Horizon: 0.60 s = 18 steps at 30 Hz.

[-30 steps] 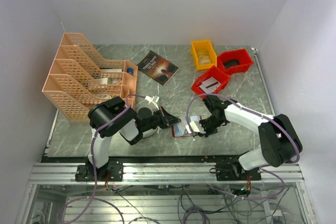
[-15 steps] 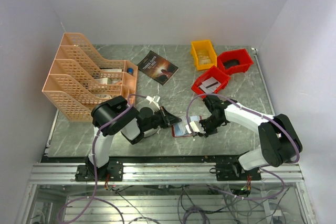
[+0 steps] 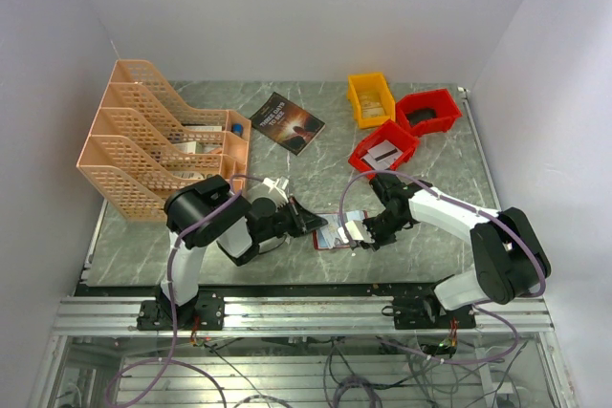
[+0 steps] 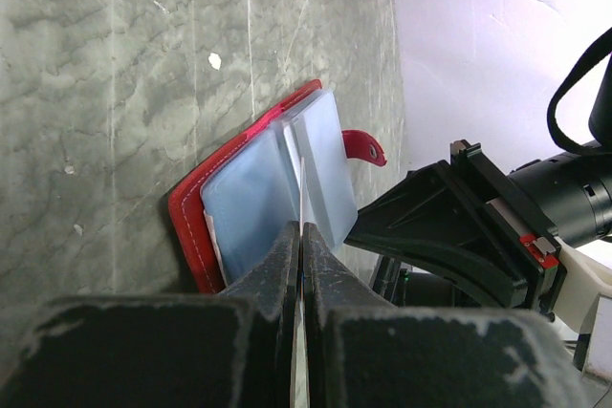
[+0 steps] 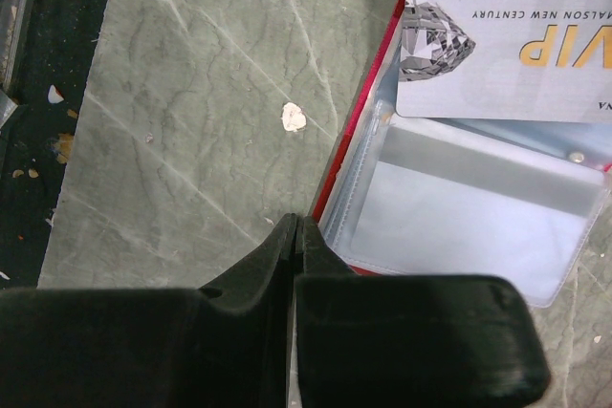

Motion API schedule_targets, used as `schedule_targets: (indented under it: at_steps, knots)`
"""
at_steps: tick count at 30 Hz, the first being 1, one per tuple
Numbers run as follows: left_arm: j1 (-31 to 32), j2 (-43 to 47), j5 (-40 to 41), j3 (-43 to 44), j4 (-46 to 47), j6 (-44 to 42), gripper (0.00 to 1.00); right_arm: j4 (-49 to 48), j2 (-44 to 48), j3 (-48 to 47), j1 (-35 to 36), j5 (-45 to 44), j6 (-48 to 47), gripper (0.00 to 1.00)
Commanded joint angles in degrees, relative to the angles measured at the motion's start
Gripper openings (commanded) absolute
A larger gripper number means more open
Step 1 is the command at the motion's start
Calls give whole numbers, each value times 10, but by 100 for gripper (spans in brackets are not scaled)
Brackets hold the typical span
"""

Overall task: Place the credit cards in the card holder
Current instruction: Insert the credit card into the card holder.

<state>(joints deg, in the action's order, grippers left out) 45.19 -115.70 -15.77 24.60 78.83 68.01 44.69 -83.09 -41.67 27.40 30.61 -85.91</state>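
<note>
Lower centre of the top view, the left pincer (image 3: 315, 225) is clamped on a credit card (image 3: 331, 233). The card is held nearly flat over the card holder (image 3: 346, 232), which lies open on the desk (image 3: 316, 164), long axis running left to right. The right pincer (image 3: 361, 236) is closed, tips at the holder's red edge.

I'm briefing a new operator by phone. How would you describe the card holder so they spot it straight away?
On the grey marble table, look near the front edge where the left gripper and right gripper meet. The card holder lies open there: small, red, folding, with clear pockets. Unlike the red bins farther back, it is flat.
</note>
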Motion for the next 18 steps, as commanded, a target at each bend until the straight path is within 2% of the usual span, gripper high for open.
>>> schedule_targets:
  at_steps: [1, 18]
  knots:
    - [-5, 6, -2, -2, 65, 9, 7, -3, -13, 0, 2, -20, -1, 0]
    - [-4, -4, -5, 25, 30, 10, 7, -1, -12, 0, 2, -19, -1, 0]
